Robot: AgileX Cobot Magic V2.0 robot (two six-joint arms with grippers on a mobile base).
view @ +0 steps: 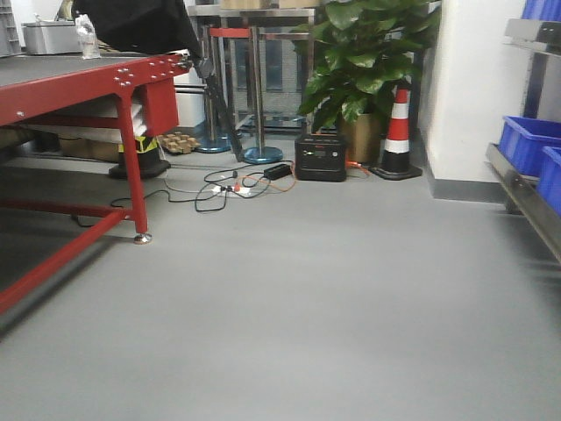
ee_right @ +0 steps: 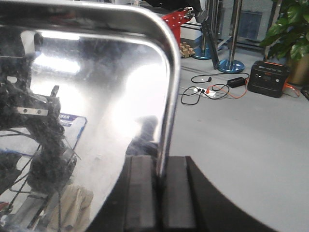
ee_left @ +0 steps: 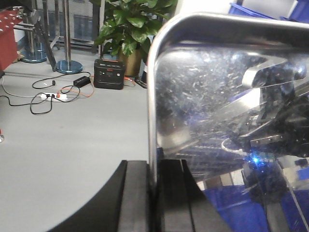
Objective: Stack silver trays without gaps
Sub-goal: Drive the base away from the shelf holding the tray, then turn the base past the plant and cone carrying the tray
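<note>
My left gripper (ee_left: pixel 154 166) is clamped on the thin rim of a shallow, round-cornered stainless-steel silver tray (ee_left: pixel 217 96). The tray stands up from the gripper and fills the right of the left wrist view. My right gripper (ee_right: pixel 161 162) likewise pinches a silver tray (ee_right: pixel 96 72) rim, the pan spreading leftward. I cannot tell whether it is the same tray. Beyond lie grey floor (ee_left: pixel 87 140), tangled cables (ee_left: pixel 43 96), a black power box (ee_left: pixel 109 74) and a leafy potted plant (ee_left: pixel 130 24). The base is mirror-bright and scuffed.
</note>
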